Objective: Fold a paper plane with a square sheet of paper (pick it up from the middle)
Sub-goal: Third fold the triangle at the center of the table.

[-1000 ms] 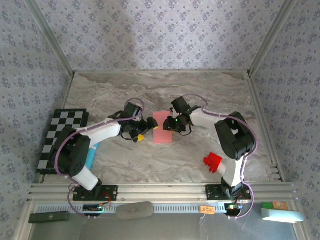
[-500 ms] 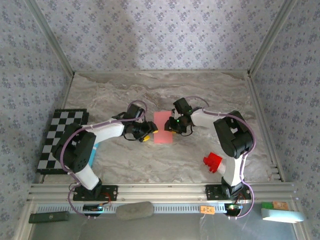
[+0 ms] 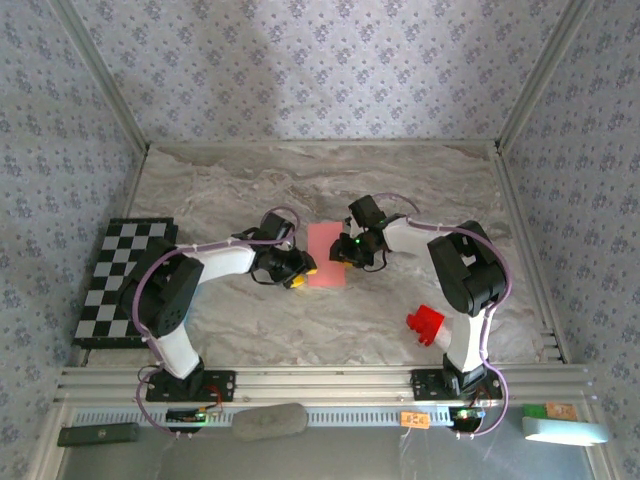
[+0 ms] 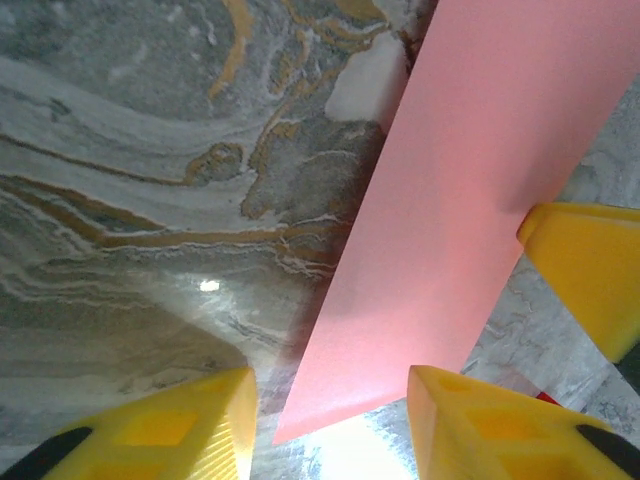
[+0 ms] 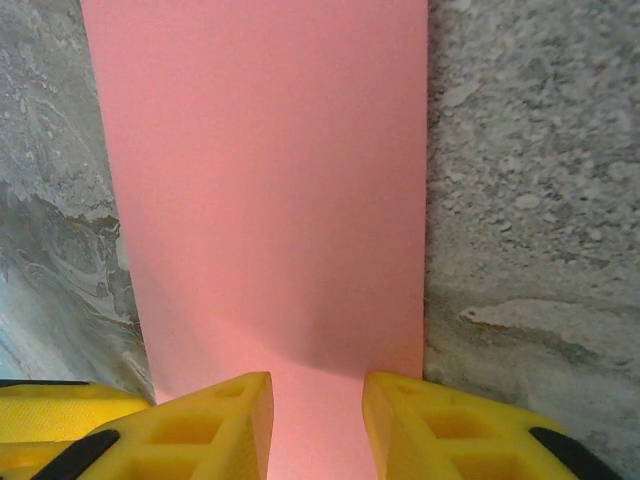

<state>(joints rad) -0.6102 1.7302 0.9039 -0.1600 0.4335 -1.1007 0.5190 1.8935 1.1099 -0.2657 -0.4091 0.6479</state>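
Note:
The salmon-pink paper [image 3: 327,255] lies flat on the marble table as a narrow upright rectangle. My left gripper [image 3: 300,270] is at its lower left edge. In the left wrist view it [image 4: 332,420] stands open, and the paper's [image 4: 470,200] near corner reaches into the gap between the yellow fingers. My right gripper [image 3: 345,255] is at the paper's right edge. In the right wrist view it [image 5: 317,420] is open, low over the paper [image 5: 270,180], which runs on between its fingers. A yellow finger [image 4: 590,280] of the right gripper rests at the paper's right edge.
A small chunky red block [image 3: 425,325] sits by the right arm's base. A black-and-white chequered board [image 3: 120,280] lies at the left edge. Patterned walls close the table on three sides, and an aluminium rail [image 3: 320,380] runs along the front.
My left gripper has slid right, up to the paper's lower left edge. The right gripper and the paper have hardly moved.

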